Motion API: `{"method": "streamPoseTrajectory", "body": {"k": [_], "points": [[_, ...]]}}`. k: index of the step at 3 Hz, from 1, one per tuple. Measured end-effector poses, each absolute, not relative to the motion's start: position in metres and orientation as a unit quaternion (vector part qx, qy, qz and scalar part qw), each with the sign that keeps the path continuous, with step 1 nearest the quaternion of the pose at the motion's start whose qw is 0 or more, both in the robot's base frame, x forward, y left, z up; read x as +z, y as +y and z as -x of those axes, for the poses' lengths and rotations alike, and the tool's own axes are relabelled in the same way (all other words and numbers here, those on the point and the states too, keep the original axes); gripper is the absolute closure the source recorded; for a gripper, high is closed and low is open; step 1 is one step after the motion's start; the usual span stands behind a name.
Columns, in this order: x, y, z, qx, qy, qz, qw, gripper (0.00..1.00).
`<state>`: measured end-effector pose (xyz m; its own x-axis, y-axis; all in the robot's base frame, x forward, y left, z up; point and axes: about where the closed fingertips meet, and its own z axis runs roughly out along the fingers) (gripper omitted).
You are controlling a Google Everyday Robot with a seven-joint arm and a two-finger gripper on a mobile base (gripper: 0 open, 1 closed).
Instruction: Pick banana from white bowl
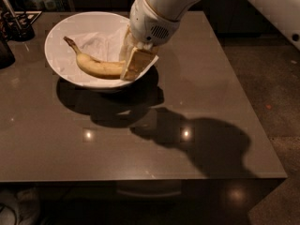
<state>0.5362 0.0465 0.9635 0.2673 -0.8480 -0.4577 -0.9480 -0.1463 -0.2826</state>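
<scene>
While banana (96, 67) is held up above white bowl (55, 43), jaws sit at its stemless end (clamped).

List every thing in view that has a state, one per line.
banana: held up above the bowl, stem upper left, right end hidden behind the claw.
white bowl: upright on the table, holding paper.
crumpled paper: lining the bowl, under the banana.
claw: above the bowl, gripping the banana's right end.
table: bearing the bowl, its top reflecting lights.
</scene>
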Motion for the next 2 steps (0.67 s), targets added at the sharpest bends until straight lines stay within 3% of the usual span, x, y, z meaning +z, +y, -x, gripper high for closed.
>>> {"method": "streamPoseTrajectory", "body": {"k": [1,2], "points": [[0.965,0.0367,-0.4956,0.097,0.619,0.729,0.276,1.0],[0.962,0.0344,-0.4925,0.095,0.62,0.729,0.272,1.0]]}}
